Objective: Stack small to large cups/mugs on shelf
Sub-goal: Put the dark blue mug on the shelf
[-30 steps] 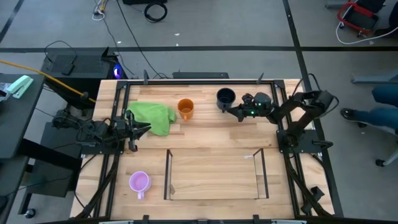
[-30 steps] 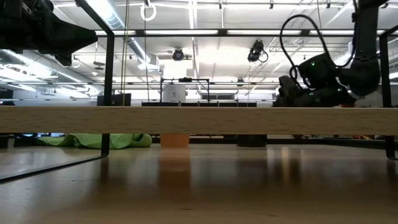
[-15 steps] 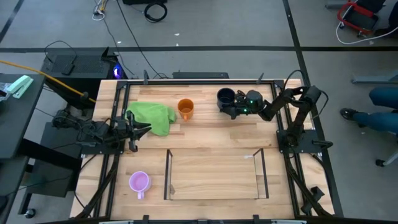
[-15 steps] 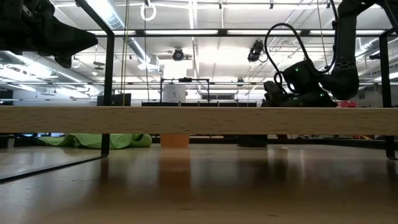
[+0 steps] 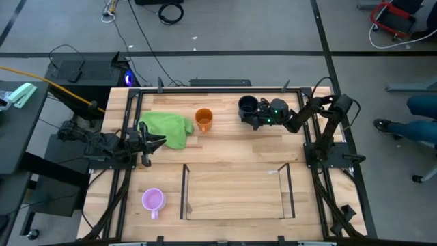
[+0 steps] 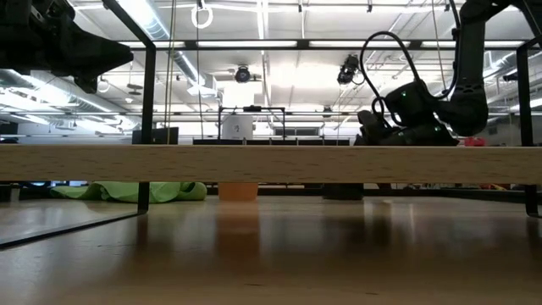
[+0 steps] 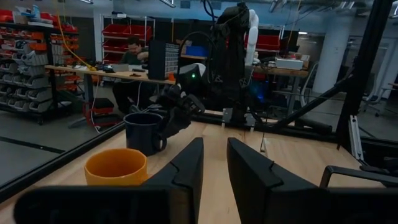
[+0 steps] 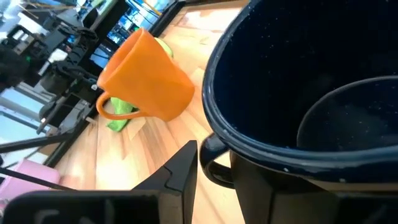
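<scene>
Since a second ago your right gripper (image 5: 255, 117) has moved left, up against the black mug (image 5: 246, 106) in the upper middle of the high view; its fingers stand apart around the mug's handle side. The orange mug (image 5: 203, 118) sits just left, the purple mug (image 5: 152, 200) lower left, beside the shelf (image 5: 234, 217). Your left gripper (image 5: 158, 141), fingers slightly apart, waits by the green cloth (image 5: 167, 127).

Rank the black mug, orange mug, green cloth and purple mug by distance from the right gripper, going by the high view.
From the right gripper, at the table's far right:
1. Black mug, right at the fingers, far edge.
2. Orange mug, far side, near the middle.
3. Green cloth, left of the orange mug.
4. Purple mug, near-left corner.
</scene>
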Controlling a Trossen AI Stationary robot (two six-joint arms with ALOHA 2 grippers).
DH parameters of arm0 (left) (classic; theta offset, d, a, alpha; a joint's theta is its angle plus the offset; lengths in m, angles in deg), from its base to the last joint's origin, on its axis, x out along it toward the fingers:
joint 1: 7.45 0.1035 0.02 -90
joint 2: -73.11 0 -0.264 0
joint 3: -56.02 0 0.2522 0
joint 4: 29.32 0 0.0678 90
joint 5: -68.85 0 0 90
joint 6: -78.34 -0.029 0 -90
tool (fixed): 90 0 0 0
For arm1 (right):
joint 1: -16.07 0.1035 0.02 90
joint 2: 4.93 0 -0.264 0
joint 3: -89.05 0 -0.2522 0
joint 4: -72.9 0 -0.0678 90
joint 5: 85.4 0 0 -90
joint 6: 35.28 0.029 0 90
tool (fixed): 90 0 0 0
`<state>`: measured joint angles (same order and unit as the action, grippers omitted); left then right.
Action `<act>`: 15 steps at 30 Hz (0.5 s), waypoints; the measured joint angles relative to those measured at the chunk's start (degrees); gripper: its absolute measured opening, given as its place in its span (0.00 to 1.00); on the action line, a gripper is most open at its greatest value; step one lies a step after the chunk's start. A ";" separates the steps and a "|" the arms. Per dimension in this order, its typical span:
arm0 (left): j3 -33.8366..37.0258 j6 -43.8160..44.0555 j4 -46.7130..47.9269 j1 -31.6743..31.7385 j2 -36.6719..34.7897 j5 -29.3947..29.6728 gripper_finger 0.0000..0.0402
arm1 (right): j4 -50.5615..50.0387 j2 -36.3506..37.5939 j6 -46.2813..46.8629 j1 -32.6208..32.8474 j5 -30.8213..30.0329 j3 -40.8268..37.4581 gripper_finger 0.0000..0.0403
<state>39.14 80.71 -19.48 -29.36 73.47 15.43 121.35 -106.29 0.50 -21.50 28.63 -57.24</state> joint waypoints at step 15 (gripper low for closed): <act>0.00 -0.02 -0.02 0.00 0.00 0.00 0.19 | 1.23 0.00 1.56 0.26 -1.55 0.26 0.25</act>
<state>39.14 80.69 -19.50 -29.36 73.47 15.43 122.58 -106.29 2.06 -21.23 27.08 -56.98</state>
